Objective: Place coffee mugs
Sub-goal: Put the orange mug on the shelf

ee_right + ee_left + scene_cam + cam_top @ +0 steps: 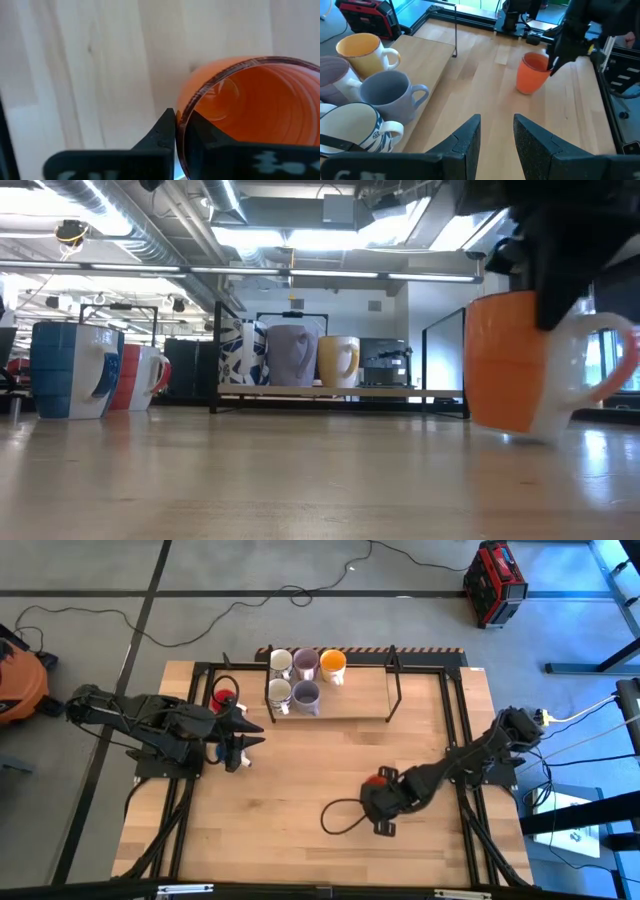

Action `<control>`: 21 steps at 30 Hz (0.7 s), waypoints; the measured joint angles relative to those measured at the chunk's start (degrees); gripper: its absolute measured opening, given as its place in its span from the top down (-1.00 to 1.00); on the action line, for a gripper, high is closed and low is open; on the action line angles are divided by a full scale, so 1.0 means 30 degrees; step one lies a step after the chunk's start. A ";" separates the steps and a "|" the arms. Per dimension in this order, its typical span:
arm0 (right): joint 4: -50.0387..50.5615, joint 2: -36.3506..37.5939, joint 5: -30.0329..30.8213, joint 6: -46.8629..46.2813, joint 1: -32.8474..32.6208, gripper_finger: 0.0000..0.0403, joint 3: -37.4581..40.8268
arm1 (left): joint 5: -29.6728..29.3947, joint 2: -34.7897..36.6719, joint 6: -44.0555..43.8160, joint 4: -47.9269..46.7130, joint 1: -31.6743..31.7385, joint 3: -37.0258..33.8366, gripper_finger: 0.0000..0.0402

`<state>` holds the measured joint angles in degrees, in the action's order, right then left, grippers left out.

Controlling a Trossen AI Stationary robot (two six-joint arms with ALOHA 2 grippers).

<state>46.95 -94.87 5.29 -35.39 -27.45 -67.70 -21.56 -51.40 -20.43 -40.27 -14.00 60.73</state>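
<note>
Right end effector is clamping the orange mug's rim at lower right of the table, likely starting its carry to the upper-centre shelf, needing a lift; left end effector is waiting apart.

Evenly and brightly lit throughout — soft, diffuse, with only faint shadows on the wooden table under the arms. In the low view, glaring ceiling light strips at upper centre, blown out to white, and a pale sheen across the tabletop at the bottom of the frame. Close at right, softly blurred orange mug; sharper toward the middle distance. In the right wrist view, out of focus at the lower edge — smeared dark fingers.
</note>
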 joint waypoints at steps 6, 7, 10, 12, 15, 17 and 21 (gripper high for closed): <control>0.0041 0.0000 -0.0872 0.0434 0.1251 0.94 0.0000 | -0.0021 0.0000 0.0007 0.0007 0.0000 0.0000 0.45; 0.0049 0.0000 -0.1020 0.0497 0.1452 0.94 0.0000 | -0.0028 0.0000 0.0007 0.0007 0.0000 0.0000 0.45; 0.0180 0.0000 -0.1385 0.0717 0.2052 0.94 -0.0001 | -0.0048 0.0000 0.0007 0.0007 0.0000 0.0000 0.45; 0.0379 0.0000 -0.1615 0.0791 0.2419 0.93 0.0000 | -0.0051 0.0000 0.0007 0.0007 0.0000 0.0000 0.45; 0.0341 0.0000 -0.1629 0.0878 0.2935 0.93 0.0000 | -0.0058 0.0000 0.0015 0.0007 0.0000 0.0000 0.45; 0.0309 0.0000 -0.1641 0.0898 0.3211 0.93 0.0000 | -0.0105 0.0000 0.0015 0.0007 0.0000 0.0000 0.45; 0.0322 0.0000 -0.2123 0.1372 0.3713 0.93 -0.0007 | -0.0124 0.0000 0.0015 0.0007 0.0000 0.0000 0.45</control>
<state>47.92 -94.87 -1.08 -31.27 -16.32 -67.72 -21.93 -51.40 -20.38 -40.25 -14.00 60.73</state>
